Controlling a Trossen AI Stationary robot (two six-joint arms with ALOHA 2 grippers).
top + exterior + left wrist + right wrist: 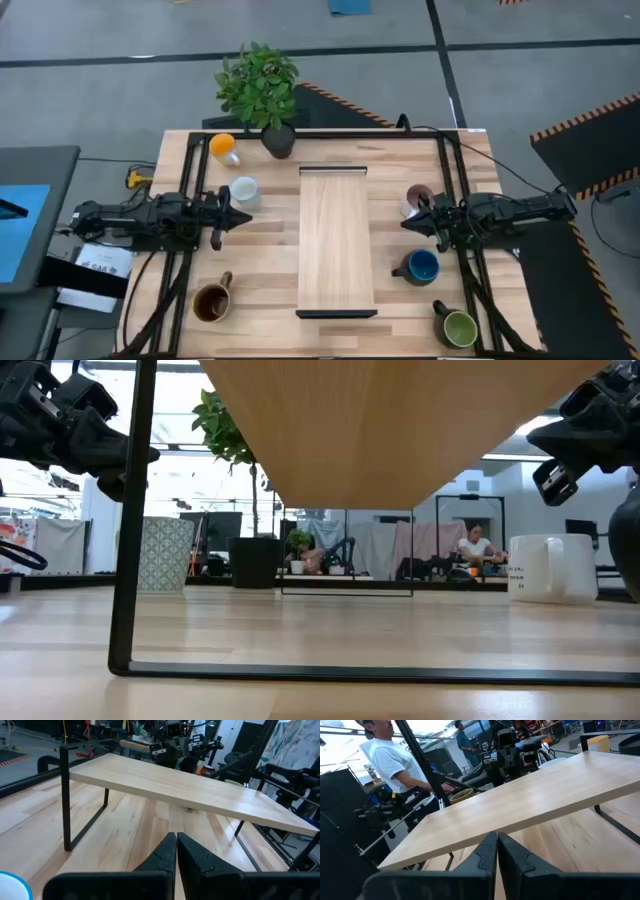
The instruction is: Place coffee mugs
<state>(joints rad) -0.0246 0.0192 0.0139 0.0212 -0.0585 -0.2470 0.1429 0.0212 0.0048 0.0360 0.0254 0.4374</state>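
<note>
Coffee mugs (243, 191), round glazed ceramic, flanking smooth wooden shelf (336, 240)

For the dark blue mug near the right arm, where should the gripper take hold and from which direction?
Judging from the high view, the dark blue mug stands upright, mouth open upward, handle pointing toward the raised wooden shelf. Best guess: come straight down and pinch the rim wall on the side away from the handle, one finger inside. The right gripper, shut now, hovers just beside it and must open first.
</note>
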